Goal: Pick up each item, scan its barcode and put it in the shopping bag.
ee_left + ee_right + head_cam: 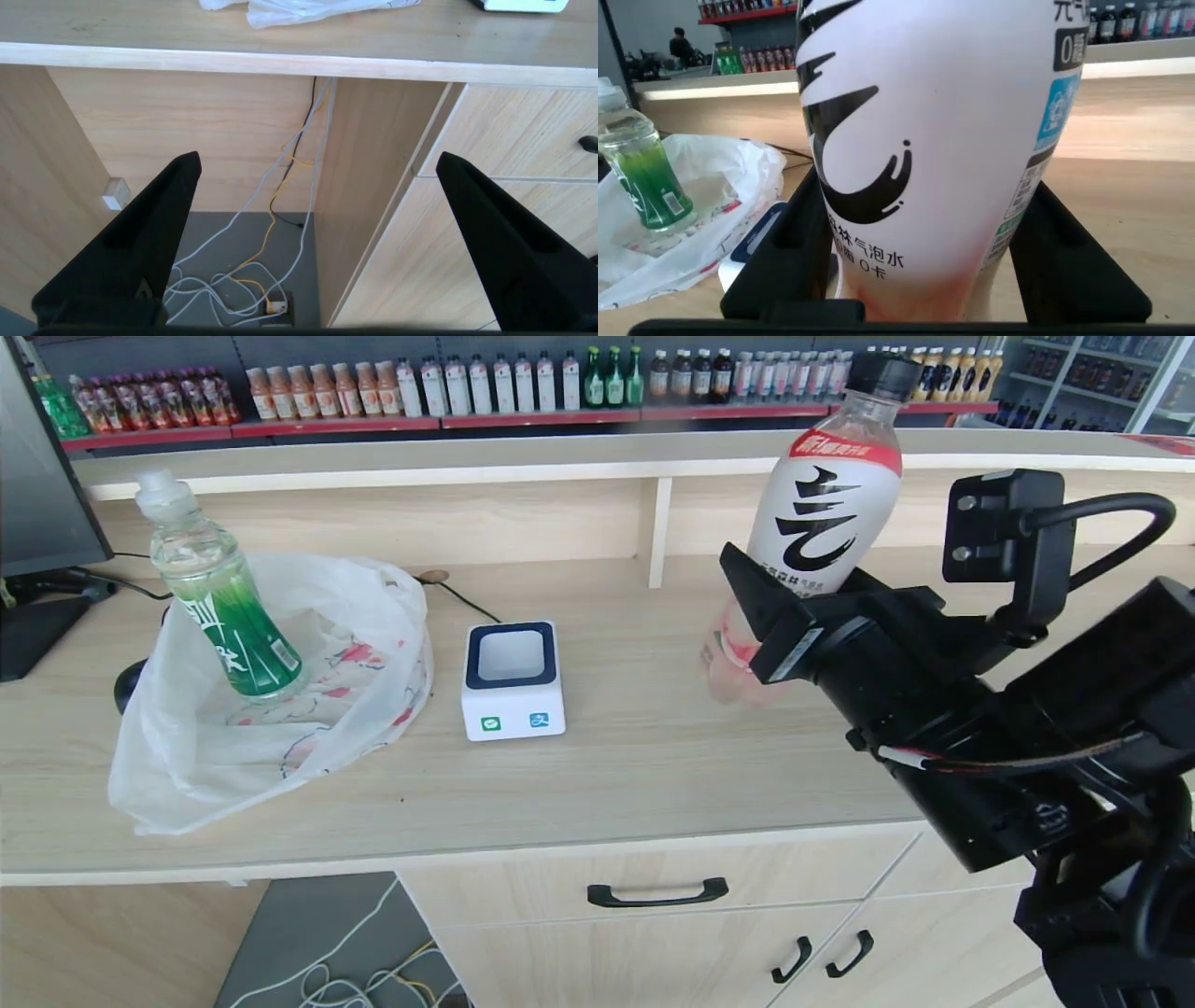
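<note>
One white-sleeved bottle point(826, 513), frame right: expect stiff, slick, top-heavy. Clamped low in right gripper point(924, 280); left gripper point(318, 187) spread, empty.

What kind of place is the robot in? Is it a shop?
Most likely a small shop's checkout counter. Rows of drink bottles line the shelves behind, a barcode scanner sits on the counter, and a shopping bag lies beside it.
</note>
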